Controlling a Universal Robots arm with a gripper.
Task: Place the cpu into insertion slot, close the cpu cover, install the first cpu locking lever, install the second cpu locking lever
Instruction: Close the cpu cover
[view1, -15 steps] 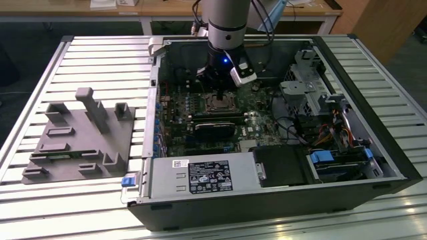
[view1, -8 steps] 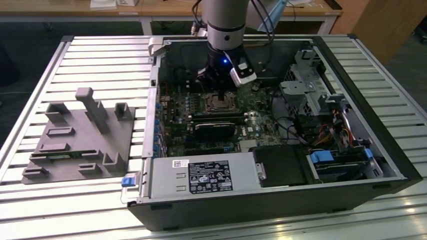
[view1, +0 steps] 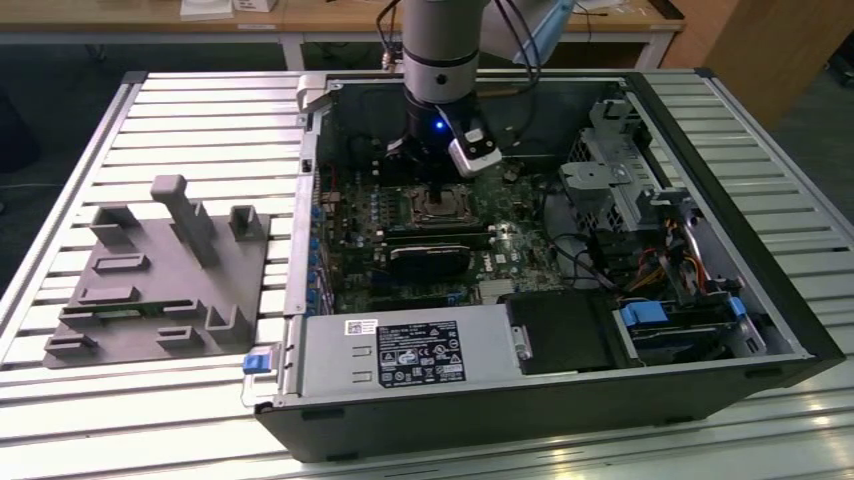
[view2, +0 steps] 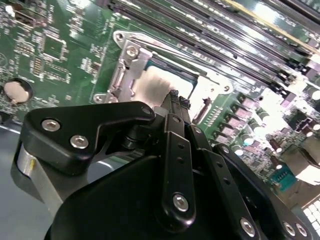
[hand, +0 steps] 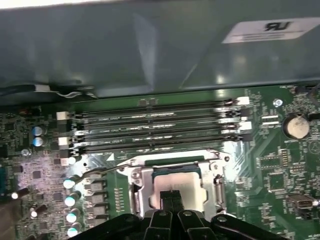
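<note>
Upper centre of the exterior view: my end effector stands upright over the insertion slot. In the second wrist view its tips are together and seem to touch the cpu, seated inside the cpu cover. In the first wrist view a wire lever looks unlatched, so I should press gently, centred and square
</note>
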